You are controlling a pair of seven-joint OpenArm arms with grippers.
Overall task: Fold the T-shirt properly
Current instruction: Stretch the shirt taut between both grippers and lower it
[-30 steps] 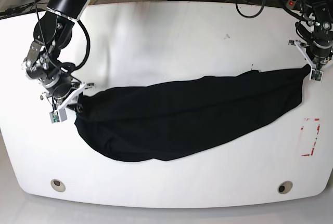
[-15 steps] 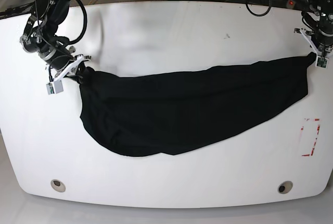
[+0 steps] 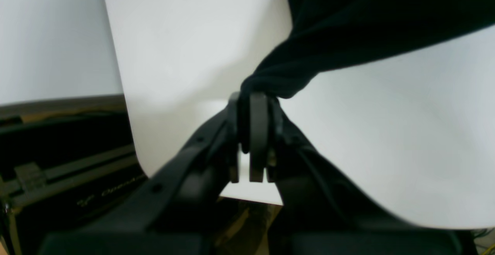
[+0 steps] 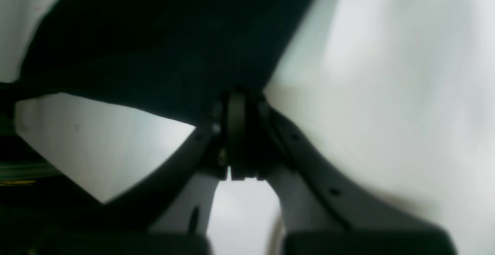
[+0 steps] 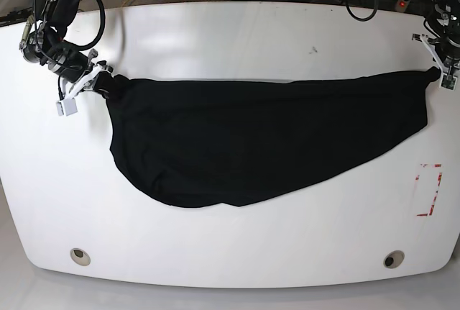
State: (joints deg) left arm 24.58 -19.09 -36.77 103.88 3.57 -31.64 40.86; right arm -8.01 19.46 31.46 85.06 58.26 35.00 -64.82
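t-shirt (image 5: 259, 137) stretched between both arms' jaws, clamped tight on opposite corners

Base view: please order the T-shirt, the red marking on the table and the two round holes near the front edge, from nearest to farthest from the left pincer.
From the left pincer:
1. T-shirt: its corner is clamped in this pincer.
2. Red marking: just below, same side.
3. Hole at the front edge, same side.
4. Hole at the front edge, far side, under the right pincer.

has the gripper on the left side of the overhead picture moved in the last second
Yes. The right gripper, shut on the T-shirt, has gone up toward the table's far edge.
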